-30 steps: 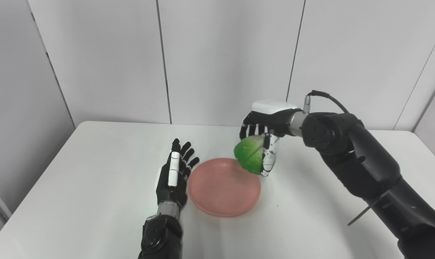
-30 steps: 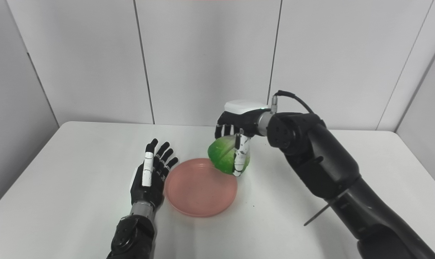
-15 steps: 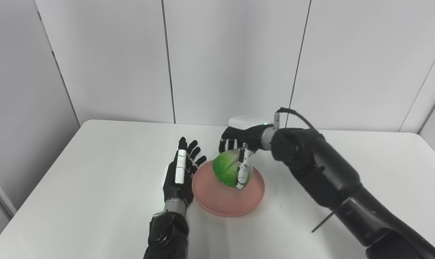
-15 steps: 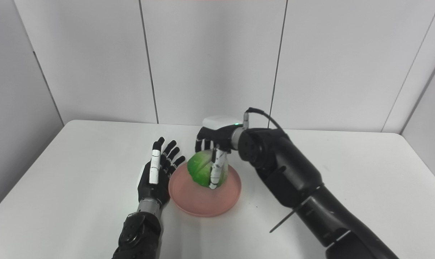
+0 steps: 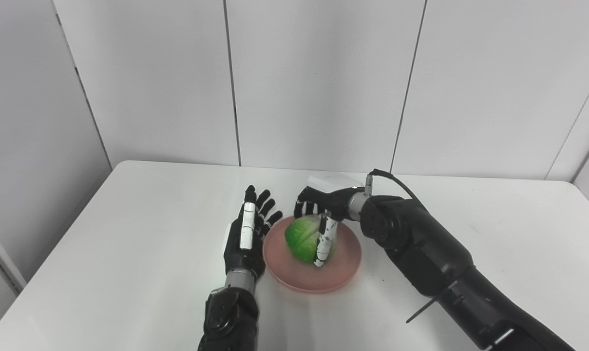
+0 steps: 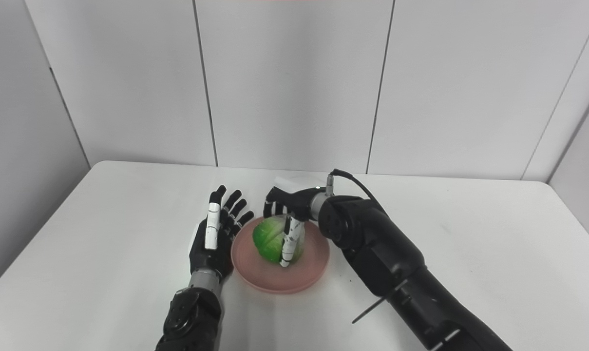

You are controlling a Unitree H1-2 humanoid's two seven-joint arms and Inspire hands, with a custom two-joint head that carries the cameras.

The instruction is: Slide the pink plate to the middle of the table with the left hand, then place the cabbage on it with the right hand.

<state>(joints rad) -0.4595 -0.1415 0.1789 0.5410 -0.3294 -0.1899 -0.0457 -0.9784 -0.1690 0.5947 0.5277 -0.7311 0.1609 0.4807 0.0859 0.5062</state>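
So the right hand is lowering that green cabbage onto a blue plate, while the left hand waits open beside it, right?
Not quite: the round plate is pink, not blue, as the left eye view shows. The right hand does hold the green cabbage over it, with the left hand open beside.

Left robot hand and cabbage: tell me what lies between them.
Only the near-left rim of the pink plate separates the open left robot hand from the cabbage, which the right robot hand grips. Both eye views show this.
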